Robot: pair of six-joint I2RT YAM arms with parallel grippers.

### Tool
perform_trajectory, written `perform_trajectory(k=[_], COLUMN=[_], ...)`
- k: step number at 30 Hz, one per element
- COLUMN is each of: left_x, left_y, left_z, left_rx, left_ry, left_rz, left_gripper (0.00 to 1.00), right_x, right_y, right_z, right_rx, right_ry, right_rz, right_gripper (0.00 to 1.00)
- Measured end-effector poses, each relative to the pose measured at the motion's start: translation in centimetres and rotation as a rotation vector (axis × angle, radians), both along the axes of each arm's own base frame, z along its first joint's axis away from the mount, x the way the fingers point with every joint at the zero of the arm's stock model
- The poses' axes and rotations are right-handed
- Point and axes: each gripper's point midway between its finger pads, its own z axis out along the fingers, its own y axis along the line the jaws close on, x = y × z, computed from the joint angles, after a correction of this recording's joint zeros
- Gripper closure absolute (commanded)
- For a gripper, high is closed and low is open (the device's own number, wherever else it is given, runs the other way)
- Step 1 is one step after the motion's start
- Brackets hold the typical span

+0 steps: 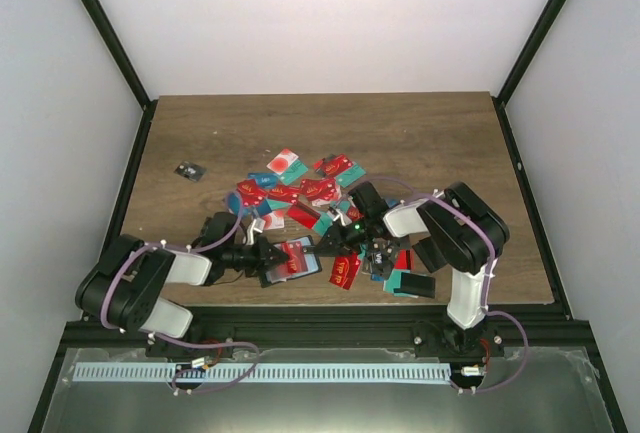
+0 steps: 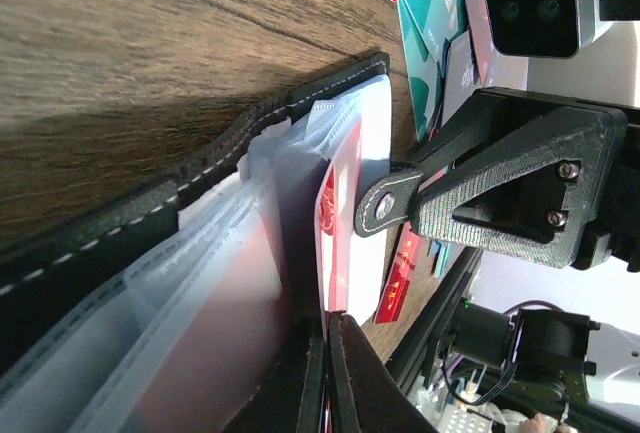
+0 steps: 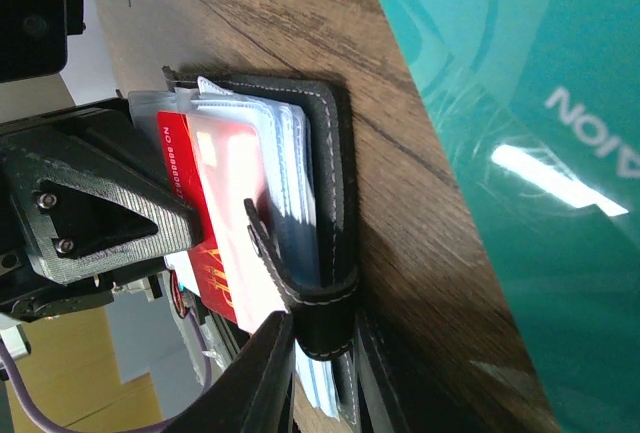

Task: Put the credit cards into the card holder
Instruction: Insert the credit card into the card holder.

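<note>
Red card half inside card holder pocket | left claw pinches card | right claw clamps holder cover | step: insertion | next: push card home, release

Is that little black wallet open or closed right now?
Open: the card holder shows its clear pockets fanned out, a red card lying among them.

You work in robot lab test cell: white enclosure walls, black frame posts, wooden tabletop, bolted robot arms, slotted cable duct.
</note>
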Motion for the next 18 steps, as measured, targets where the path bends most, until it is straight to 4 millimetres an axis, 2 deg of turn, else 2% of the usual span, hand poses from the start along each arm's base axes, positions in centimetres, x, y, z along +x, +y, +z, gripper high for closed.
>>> perform_trajectory(k=[15,18], left_x=[0.4,0.5], left_y=[-1.5,-1.7], left_z=[-0.8,-0.7], left_rx=[-0.025,-0.031], left_ry=[0.018,0.024], left_rz=[0.010,0.014], left_gripper=[0.96,0.92], right_x=[0.1,0.1], right_y=[0.2,0.2], right_z=[0.1,0.1], right_rx=[0.011,0.009], right_ry=[0.017,0.017], right_rz=[-0.009,-0.008], right_gripper=[0.81,0.81])
